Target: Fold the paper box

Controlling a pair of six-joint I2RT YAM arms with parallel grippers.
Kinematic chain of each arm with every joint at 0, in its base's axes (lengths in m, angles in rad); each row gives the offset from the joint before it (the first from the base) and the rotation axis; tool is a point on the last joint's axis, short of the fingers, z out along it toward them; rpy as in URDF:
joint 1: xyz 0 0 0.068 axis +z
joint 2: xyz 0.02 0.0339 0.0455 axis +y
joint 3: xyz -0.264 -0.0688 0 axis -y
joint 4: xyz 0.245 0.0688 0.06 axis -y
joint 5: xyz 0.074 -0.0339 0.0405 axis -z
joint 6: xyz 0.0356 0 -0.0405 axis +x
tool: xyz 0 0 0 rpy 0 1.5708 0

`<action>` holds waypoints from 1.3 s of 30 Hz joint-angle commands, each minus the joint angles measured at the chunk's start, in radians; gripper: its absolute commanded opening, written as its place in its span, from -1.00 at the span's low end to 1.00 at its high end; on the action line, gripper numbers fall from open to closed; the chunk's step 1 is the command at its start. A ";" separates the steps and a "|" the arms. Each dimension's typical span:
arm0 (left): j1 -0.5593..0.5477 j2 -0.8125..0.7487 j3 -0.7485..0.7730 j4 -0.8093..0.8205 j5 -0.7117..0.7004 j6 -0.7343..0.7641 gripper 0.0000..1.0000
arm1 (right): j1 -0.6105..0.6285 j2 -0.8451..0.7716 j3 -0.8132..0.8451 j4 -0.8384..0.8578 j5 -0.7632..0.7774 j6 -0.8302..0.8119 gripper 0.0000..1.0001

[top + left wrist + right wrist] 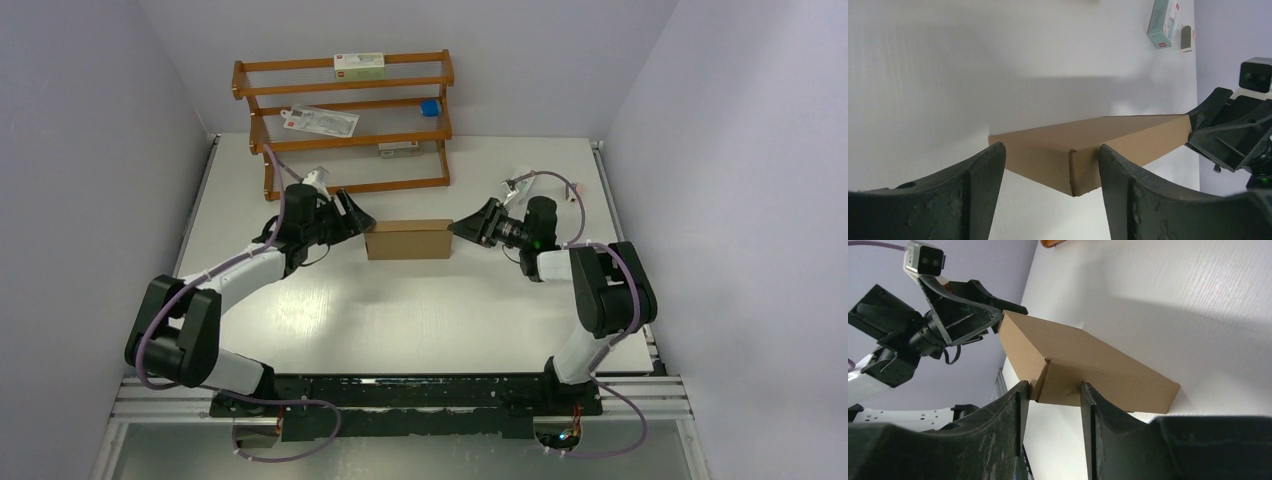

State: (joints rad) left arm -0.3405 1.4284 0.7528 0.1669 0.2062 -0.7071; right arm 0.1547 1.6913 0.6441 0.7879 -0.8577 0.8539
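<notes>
The paper box (408, 240) stands closed and upright on the table (400, 320), directly between the two tools. The left gripper (362, 222) stands at one short end of the box. Its jaws are spread wide, with a box corner ahead of the gap, and clamp nothing. The right gripper (458, 228) stands at the opposite end. Its jaws are set narrower but parted, with a corner ahead of the gap. Whether the pads touch the cardboard cannot be determined.
</notes>
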 commanded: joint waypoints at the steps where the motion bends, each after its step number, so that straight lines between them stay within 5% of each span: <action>1: 0.008 0.037 0.005 0.046 0.063 -0.009 0.42 | -0.011 0.059 -0.054 0.221 -0.057 0.089 -0.21; 8: 0.008 0.059 0.005 0.039 0.068 -0.004 0.32 | -0.018 0.141 -0.093 0.391 -0.065 0.190 -0.70; 13: 0.008 0.055 -0.006 0.033 0.061 0.004 0.28 | -0.023 0.181 -0.099 0.245 -0.019 0.211 -1.00; 16: 0.008 0.057 -0.024 0.037 0.060 0.009 0.23 | -0.023 0.148 -0.083 -0.009 0.051 0.118 -1.00; 20: 0.008 0.066 -0.044 0.044 0.059 0.012 0.12 | -0.023 0.079 -0.068 -0.108 0.056 0.071 -1.00; 28: 0.008 0.057 -0.051 0.011 0.014 0.039 -0.07 | -0.025 0.024 -0.004 0.055 -0.036 0.212 -0.12; 39: 0.008 0.063 -0.054 0.011 0.012 0.048 -0.11 | -0.023 0.069 0.032 0.146 -0.038 0.282 0.01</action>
State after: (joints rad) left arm -0.3382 1.4662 0.7383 0.2882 0.2710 -0.7151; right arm 0.1333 1.7367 0.6476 0.9180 -0.8909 1.1248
